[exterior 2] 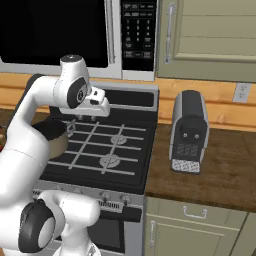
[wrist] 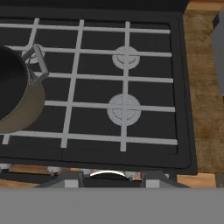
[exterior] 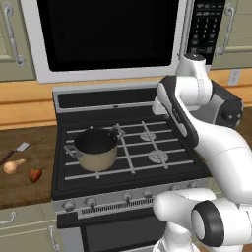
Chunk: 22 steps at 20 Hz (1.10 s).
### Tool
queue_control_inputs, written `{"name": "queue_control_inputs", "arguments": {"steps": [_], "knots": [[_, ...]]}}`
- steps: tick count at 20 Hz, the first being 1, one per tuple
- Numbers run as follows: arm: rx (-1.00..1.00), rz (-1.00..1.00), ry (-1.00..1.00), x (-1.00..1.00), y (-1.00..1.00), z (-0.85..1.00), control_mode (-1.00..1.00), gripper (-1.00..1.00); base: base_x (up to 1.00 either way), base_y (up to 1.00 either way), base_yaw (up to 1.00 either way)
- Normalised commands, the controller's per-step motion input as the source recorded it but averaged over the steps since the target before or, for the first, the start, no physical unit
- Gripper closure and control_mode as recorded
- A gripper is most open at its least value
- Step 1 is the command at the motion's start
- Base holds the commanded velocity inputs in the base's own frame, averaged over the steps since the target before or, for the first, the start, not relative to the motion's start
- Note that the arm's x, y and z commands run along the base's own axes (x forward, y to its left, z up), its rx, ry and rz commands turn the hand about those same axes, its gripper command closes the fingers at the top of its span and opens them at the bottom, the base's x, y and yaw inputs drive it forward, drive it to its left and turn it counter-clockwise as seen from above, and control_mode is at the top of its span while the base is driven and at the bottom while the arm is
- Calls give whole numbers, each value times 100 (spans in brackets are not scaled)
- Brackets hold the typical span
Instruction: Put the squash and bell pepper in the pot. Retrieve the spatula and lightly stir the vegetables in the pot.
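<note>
So far nothing is loaded: the round beige-grey metal pot (exterior: 94, 147) stands empty on the stove's left burners, while the tan pear-shaped squash (exterior: 13, 166) and red bell pepper (exterior: 35, 174) lie on the left counter, near the dark-handled spatula (exterior: 15, 152). The gripper (exterior 2: 82, 119) hovers over the stove carrying nothing; whether its jaws are parted I cannot tell. Next it should reach left for the squash.
</note>
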Motion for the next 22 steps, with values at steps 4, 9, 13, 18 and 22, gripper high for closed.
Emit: {"name": "queue_control_inputs", "arguments": {"steps": [4,9,13,18,22], "knots": [[0,0,0,0,0,0,100,-100,0,0,0],[0,0,0,0,0,0,100,-100,-12,33,1],[0,0,0,0,0,0,100,-100,-2,83,0],[0,0,0,0,0,0,100,-100,0,94,0],[0,0,0,0,0,0,100,-100,0,84,0]]}}
